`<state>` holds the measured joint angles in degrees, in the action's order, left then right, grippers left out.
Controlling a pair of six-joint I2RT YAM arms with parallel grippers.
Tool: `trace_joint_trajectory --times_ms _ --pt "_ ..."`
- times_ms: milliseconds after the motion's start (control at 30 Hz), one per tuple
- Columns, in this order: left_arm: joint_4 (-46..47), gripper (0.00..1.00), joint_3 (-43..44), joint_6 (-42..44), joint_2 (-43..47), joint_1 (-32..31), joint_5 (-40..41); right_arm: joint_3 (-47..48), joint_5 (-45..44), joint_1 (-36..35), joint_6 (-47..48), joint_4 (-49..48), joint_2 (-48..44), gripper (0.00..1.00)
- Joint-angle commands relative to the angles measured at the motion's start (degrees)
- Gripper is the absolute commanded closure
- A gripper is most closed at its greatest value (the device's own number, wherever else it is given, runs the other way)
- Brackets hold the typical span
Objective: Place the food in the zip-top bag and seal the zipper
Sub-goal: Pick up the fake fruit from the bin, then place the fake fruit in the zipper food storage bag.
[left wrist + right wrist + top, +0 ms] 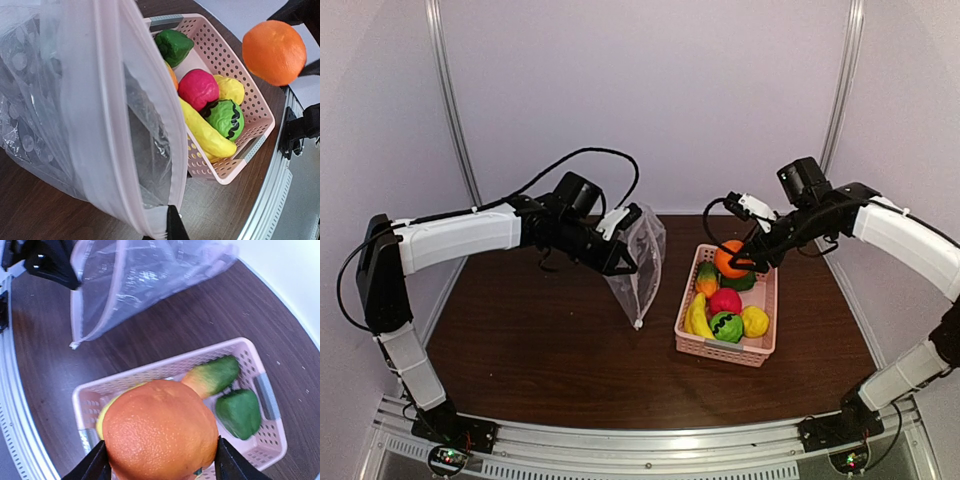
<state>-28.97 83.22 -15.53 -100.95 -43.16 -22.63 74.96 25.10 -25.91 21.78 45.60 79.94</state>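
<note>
- We are seeing the table bearing the pink basket, at 3 o'clock from the zip-top bag.
- Our left gripper is pinching the bag's mouth edge, jaws closed on it, letting it hang.
- Our right gripper is clamping the orange over the basket's 12 o'clock end.
- The remaining food is lying in the basket.

Overhead camera looks down; close wrist cameras share the basket.
</note>
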Motion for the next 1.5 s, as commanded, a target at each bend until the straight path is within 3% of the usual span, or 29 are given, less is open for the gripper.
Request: trace_joint_trajectory --times_ms 0,200,400,667,1000,1300,1467 --pt "2.7 1.00 -0.2 1.4 0.5 0.3 -0.3 4.0 12.5 -4.4 0.1 -2.6 3.9 0.63" --pt "3.6 1.00 -0.4 2.1 1.5 0.3 -1.4 14.7 22.3 -9.5 -5.7 -5.0 13.2 0.62" --pt "4.6 1.00 -0.9 2.3 3.9 0.3 -3.2 20.1 25.1 -11.8 -13.1 -8.9 20.7 0.63" --pt "7.3 1.00 -2.6 2.9 7.6 0.3 -6.9 25.2 14.9 -11.3 -17.3 -9.9 27.1 0.64" --pt "7.3 1.00 -2.9 2.6 7.0 0.3 -7.3 25.5 0.6 -11.0 -17.5 -10.6 26.6 0.63" --pt "7.7 1.00 -3.0 1.9 6.4 0.3 -7.0 26.3 -0.3 -14.6 -19.4 -11.1 26.9 0.59" --pt "8.0 1.00 -3.2 1.9 6.8 0.3 -6.3 28.3 5.8 -15.4 -21.8 -11.1 28.3 0.56"
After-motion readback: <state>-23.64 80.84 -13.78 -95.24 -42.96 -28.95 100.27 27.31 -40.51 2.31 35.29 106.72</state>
